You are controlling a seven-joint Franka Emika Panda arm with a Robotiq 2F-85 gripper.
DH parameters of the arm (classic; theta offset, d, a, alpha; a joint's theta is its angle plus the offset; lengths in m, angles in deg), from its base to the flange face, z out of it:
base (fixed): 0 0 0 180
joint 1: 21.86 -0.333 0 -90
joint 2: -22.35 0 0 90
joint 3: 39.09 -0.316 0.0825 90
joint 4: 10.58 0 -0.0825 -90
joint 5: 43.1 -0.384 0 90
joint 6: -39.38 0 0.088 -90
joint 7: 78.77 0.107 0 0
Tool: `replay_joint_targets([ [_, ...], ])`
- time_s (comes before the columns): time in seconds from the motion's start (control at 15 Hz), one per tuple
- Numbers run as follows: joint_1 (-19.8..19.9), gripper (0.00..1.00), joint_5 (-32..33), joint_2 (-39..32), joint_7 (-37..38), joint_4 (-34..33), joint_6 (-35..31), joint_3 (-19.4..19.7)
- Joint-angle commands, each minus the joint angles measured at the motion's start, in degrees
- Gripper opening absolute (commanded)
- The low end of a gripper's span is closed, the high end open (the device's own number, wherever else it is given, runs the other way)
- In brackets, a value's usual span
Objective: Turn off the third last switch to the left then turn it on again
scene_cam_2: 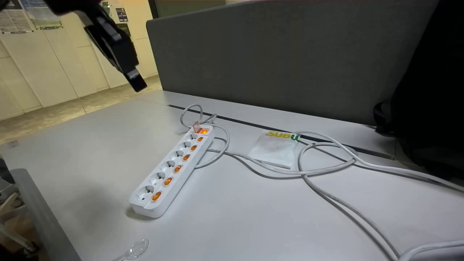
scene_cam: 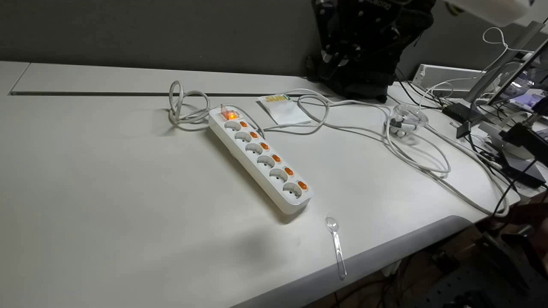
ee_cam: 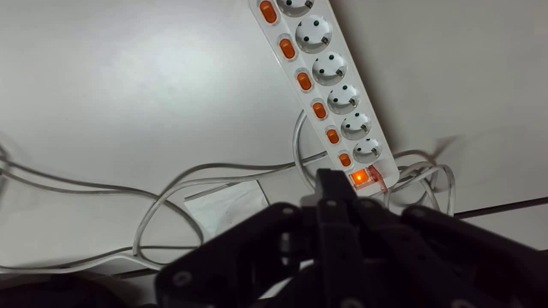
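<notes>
Power strip, 6 sockets, lower than gripper, well apart

The pale table carries a power strip, cables, a white packet and a clear spoon.

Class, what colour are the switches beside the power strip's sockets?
Orange; the switches show best in the wrist view.
</notes>
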Motion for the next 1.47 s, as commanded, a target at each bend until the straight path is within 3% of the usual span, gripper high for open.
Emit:
replay_joint_targets([
  [0.0, -1.68, 0.0, -0.66, -10.04, 2.58, -4.9, -3.61, 0.77],
  [0.07, -1.73, 0.0, 0.41, -4.65, 0.78, -1.52, -2.21, 1.44],
  [0.53, -2.42, 0.0, 0.17, -6.1, -0.07, -1.94, -3.22, 2.0],
  [0.93, -6.07, 0.0, -5.8, -14.33, -8.45, -7.26, 0.72, 5.45],
  [1.4, -5.07, 0.0, 1.55, -23.59, -3.7, -14.05, 7.56, 5.62],
])
